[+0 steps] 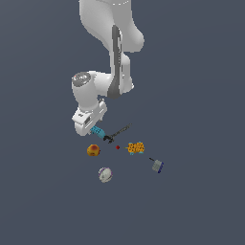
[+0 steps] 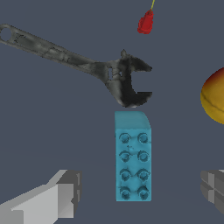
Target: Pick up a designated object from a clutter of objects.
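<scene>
White arm (image 1: 112,52) fills the upper middle of the exterior view, elbow bent, wrist angled down toward the clutter. We see its claw (image 1: 90,125) low over the floor (image 1: 201,201), which is plain dark slate. In the wrist view the claw (image 2: 142,192) is spread apart: one grey finger (image 2: 61,194) sits on one side of the blue block (image 2: 133,156), the other finger (image 2: 213,190) on the far side, and neither touches it. So the block lies flat on the floor between the open fingers, studs up, eight studs in two rows. In the exterior view the same blue block (image 1: 98,132) shows just at the claw tip. Black wrench (image 2: 83,65) lies just beyond one short end of the block, its open head nearest the block; we cannot tell whether they touch. In the exterior view the wrench (image 1: 117,132) runs diagonally away toward that view's right. Orange-red ball (image 1: 94,150) sits near the block, toward the camera; the wrist view catches only its edge (image 2: 215,96). White-purple ball (image 1: 105,174) is further toward the camera, apart from the rest. Orange-yellow studded block (image 1: 136,148) sits to the exterior view's right of the wrench. Grey piece with a blue end (image 1: 158,165) is furthest right. Small red marker (image 2: 145,22) sits past the wrench head, also seen as a red dot (image 1: 117,147) in the exterior view.
</scene>
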Available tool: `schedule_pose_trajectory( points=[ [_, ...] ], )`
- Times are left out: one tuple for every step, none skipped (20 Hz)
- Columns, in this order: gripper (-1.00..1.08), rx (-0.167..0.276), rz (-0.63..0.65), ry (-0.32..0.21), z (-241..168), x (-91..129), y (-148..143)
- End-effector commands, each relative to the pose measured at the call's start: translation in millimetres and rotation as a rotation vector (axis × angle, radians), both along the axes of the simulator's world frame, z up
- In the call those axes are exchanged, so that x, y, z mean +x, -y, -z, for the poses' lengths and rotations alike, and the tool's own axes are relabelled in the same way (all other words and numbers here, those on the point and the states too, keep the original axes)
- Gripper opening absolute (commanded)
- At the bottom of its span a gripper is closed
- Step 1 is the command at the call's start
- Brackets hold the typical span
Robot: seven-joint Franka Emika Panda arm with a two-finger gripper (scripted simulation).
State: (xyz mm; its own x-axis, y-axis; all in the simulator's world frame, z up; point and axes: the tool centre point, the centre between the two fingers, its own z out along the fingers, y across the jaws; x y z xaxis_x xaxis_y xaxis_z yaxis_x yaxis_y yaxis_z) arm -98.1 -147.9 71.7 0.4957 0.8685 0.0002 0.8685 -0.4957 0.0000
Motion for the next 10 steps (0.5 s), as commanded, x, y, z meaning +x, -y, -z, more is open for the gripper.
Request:
schedule_pose_trajectory(
  points=[
    [1.00, 0.000, 0.000, 0.000, 3.2, -0.3, 0.0],
    [1.00, 0.000, 0.000, 0.000, 5.6, -0.4, 0.0],
    [1.00, 0.000, -0.001, 0.000, 8.5, -0.5, -0.2],
    [1.00, 0.000, -0.001, 0.000, 11.9, -0.7, -0.1],
    [1.00, 0.000, -0.001, 0.000, 15.7, -0.9, 0.0],
    [1.00, 0.000, -0.001, 0.000, 20.1, -1.0, -0.1],
    [1.00, 0.000, -0.001, 0.000, 24.9, -1.2, 0.0],
    [1.00, 0.000, -0.002, 0.000, 29.7, -1.2, -0.2],
    [1.00, 0.000, -0.002, 0.000, 33.9, -1.3, 0.0],
    [1.00, 0.000, -0.002, 0.000, 37.7, -1.4, 0.1]
  ],
)
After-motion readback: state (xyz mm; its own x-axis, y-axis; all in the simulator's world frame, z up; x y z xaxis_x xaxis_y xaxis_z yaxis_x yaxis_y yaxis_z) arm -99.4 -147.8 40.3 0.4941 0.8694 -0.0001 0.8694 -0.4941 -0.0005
